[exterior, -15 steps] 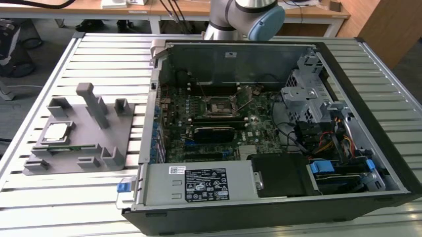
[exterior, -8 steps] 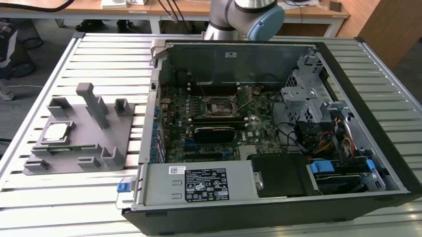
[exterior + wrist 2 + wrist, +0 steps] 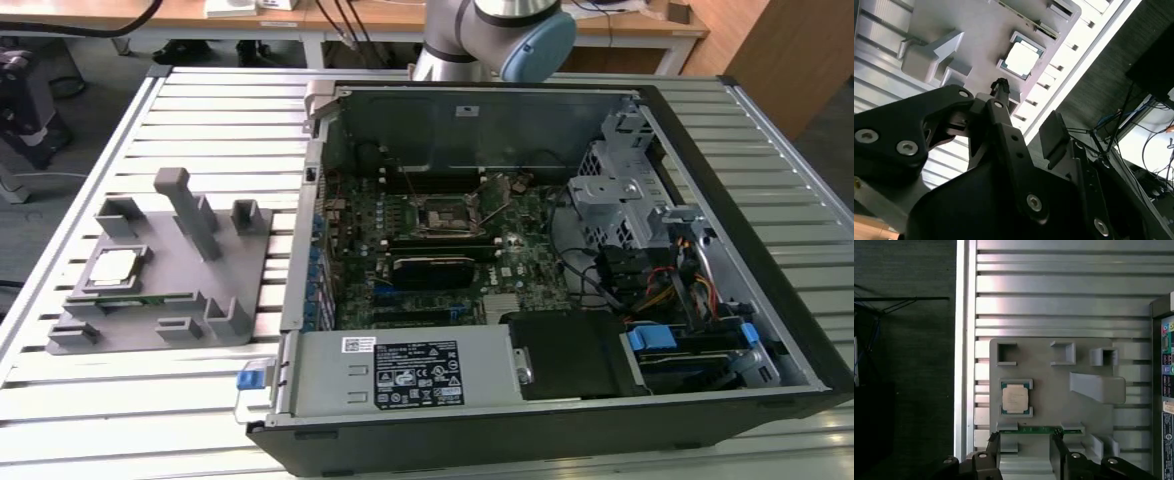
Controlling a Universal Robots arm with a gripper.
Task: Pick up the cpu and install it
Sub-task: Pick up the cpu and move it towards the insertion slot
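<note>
The cpu (image 3: 112, 268), a small square chip with a shiny silver top and green edge, lies flat in a square pocket of the grey holder plate (image 3: 200, 290) at the exterior view's left. Both wrist views look down on the cpu (image 3: 1015, 399) (image 3: 1021, 59) from well above. My gripper (image 3: 1026, 437) (image 3: 1026, 107) hangs over the holder plate (image 3: 1054, 390), open, with nothing between its black fingers (image 3: 994, 455). The black-framed socket (image 3: 445, 215) sits on the motherboard inside the open computer case (image 3: 747, 250).
A long green memory stick (image 3: 1039, 430) stands in a slot of the holder beside the cpu. Grey posts and a tall block (image 3: 187, 210) rise from the holder. The slatted metal table (image 3: 200, 120) ends near the holder, with dark floor (image 3: 904, 365) beyond.
</note>
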